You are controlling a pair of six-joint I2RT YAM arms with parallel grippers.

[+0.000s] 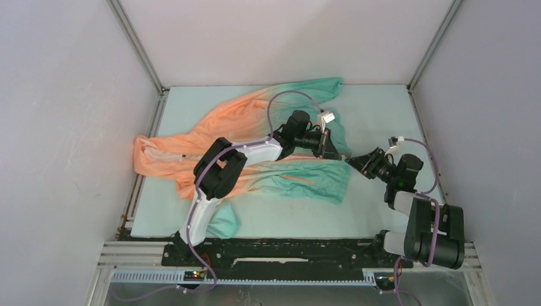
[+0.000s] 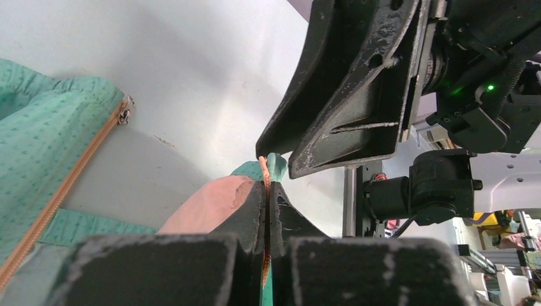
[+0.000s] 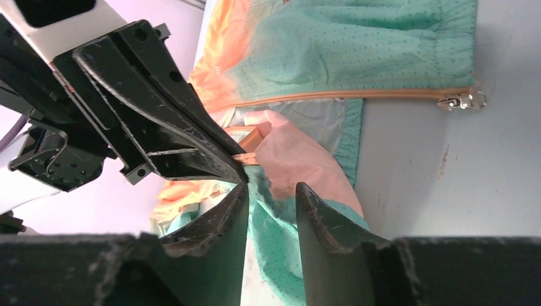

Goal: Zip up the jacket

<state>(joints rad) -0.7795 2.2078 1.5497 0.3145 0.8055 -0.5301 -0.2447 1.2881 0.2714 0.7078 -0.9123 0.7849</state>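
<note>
Left fingers [image 2: 247, 213] pinch one zipper edge of the jacket [image 1: 236, 121]; we're at the lining-up step, zip not begun.
We see them closed tight on the orange tape at the teal hem, mid-right on the desk [image 1: 383, 115]. Right fingers [image 3: 220, 220] stand partly open just beside, gripping nothing. The slider [image 3: 460, 101] lies apart on the other edge. Next, we judge, the two must be brought together.
</note>
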